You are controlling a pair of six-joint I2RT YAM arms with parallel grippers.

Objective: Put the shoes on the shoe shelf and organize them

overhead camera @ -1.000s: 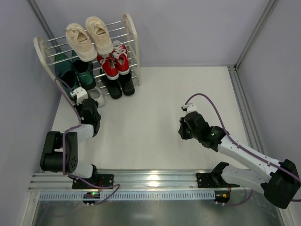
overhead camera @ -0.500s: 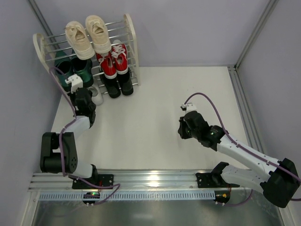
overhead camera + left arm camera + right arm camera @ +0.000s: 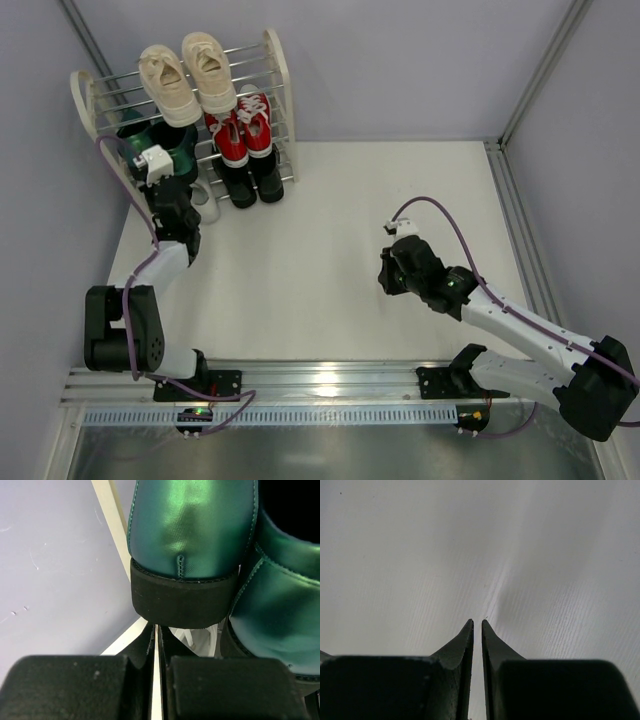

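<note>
Now holding the left gripper (image 3: pixel 156 632) pressed together, pinching nothing, just short of the heels of the dark green loafers (image 3: pixel 192 530) at its 12 o'clock. Seeing them parked on the left half of the shoe shelf (image 3: pixel 275 70), long axis 12–6, toes away. Probably nudging them deeper, so push along that axis. Watch the white sneaker (image 3: pixel 207 200) peeking out underneath, a possible snag. Keeping the right gripper (image 3: pixel 476 625) closed and empty over the table (image 3: pixel 320 220), well apart at the shelf's 4 o'clock.

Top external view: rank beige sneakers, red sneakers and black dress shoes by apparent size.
1. beige sneakers, sitting highest, likely nearest the camera.
2. red sneakers and black dress shoes: alike; black pair partly hidden, so unranked.
</note>
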